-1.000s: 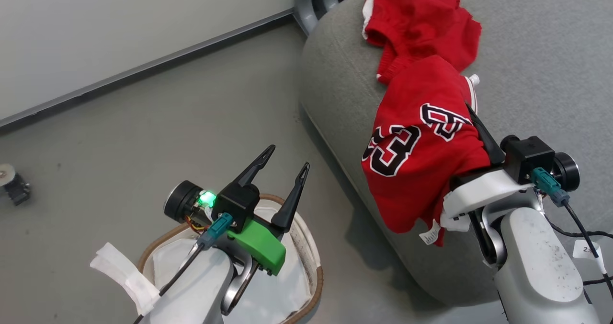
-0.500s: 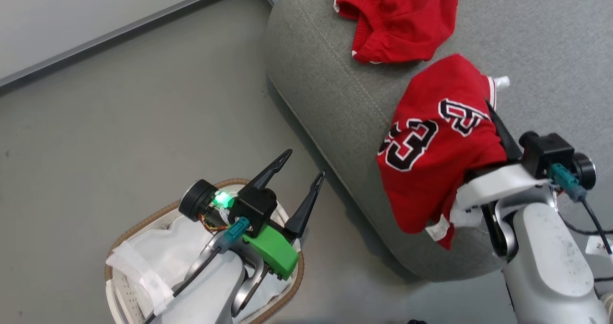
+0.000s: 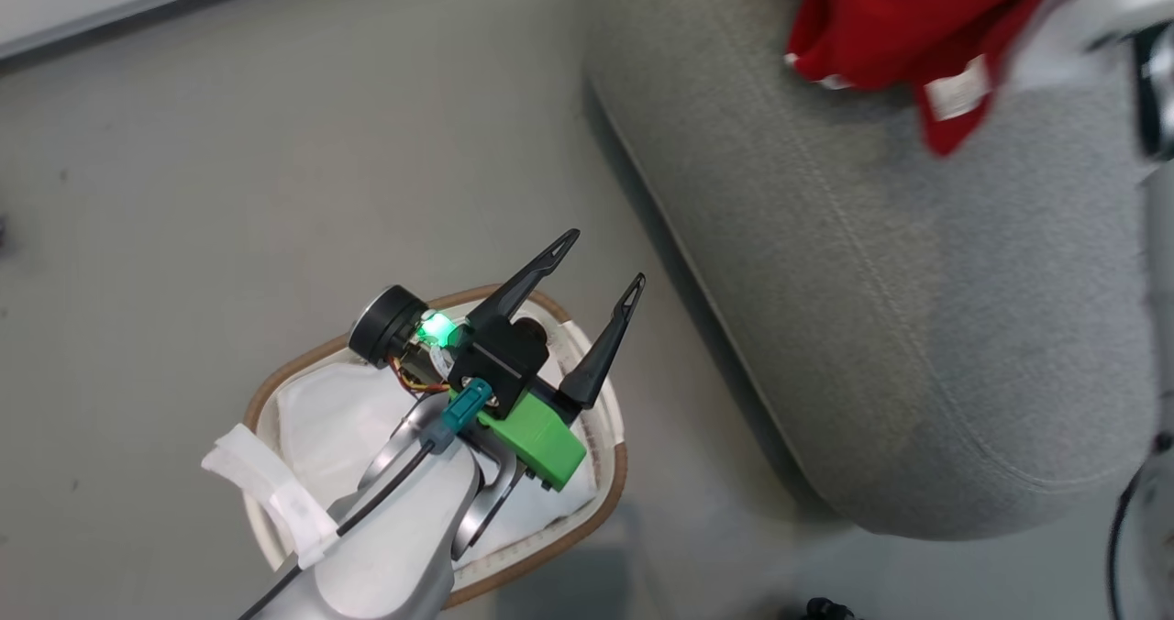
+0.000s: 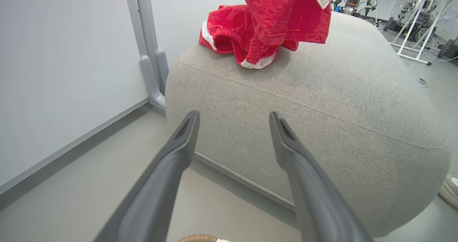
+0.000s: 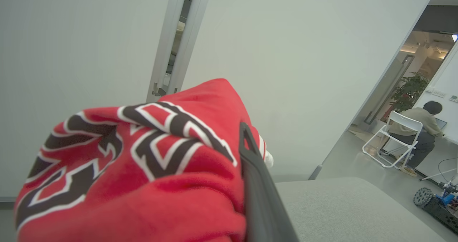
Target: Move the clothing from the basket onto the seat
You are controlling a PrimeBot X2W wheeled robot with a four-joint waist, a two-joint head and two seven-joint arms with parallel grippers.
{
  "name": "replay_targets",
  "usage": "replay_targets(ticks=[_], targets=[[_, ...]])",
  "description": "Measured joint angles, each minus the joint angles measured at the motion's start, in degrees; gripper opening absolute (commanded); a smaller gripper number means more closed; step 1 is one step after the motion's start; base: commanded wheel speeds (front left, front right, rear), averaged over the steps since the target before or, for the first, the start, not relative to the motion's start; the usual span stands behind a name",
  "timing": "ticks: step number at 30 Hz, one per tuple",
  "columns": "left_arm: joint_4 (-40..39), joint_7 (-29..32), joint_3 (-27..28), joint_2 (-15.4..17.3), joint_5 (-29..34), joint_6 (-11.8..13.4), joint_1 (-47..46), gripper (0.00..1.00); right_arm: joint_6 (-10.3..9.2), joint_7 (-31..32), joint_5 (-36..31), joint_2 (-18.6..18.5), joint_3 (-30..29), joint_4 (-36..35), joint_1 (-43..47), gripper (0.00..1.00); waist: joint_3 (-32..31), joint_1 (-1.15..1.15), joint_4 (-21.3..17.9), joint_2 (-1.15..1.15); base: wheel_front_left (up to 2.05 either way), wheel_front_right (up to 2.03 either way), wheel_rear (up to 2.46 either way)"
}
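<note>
Over the seat's far part, the jersey [image 4: 282,13] now hangs from my right gripper [image 5: 238,138]. Its hem and label dangle just above the shorts [image 4: 229,41], which lie bunched on top of the seat [image 4: 322,102]. A second ago the jersey sagged down the seat's near rounded side; now it is higher and farther in. The head camera has swung too, so part of that shift is the camera's, not the cloth's. The right jaws are clamped tight on the fabric as before: one dark finger presses against the number, the other is buried under cloth. I judge this the last stretch of the carry. The jersey is over the cushion but not resting on it, so I have yet to lower it and let go, far enough from the edge that it cannot slide off.

Nearer and to the left, the basket [image 3: 621,478] sits on the floor, apart from the seat. The white liner [image 3: 321,418] is inside and I see no red, though my arm covers part of it. My left gripper [image 3: 606,255] hovers above its rim, jaws spread fully and holding nothing, same as a second ago.
</note>
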Motion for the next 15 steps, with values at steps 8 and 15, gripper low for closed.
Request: replay_targets(ticks=[8,15], targets=[[-1.46,0.00,0.24,-0.58,0.81,-0.05,-1.23,1.00,-0.01,1.00,-4.00,-11.81,-2.65,11.66,-7.89,0.00,3.31,0.00,6.84,0.00,0.00,0.00,0.00],[-2.48,0.00,1.46,-0.88,1.25,-0.01,-1.24,1.00,-0.01,0.14,-4.72,-12.89,-4.57,18.93,-4.38,0.00,6.60,0.00,11.40,0.00,0.00,0.00,0.00]])
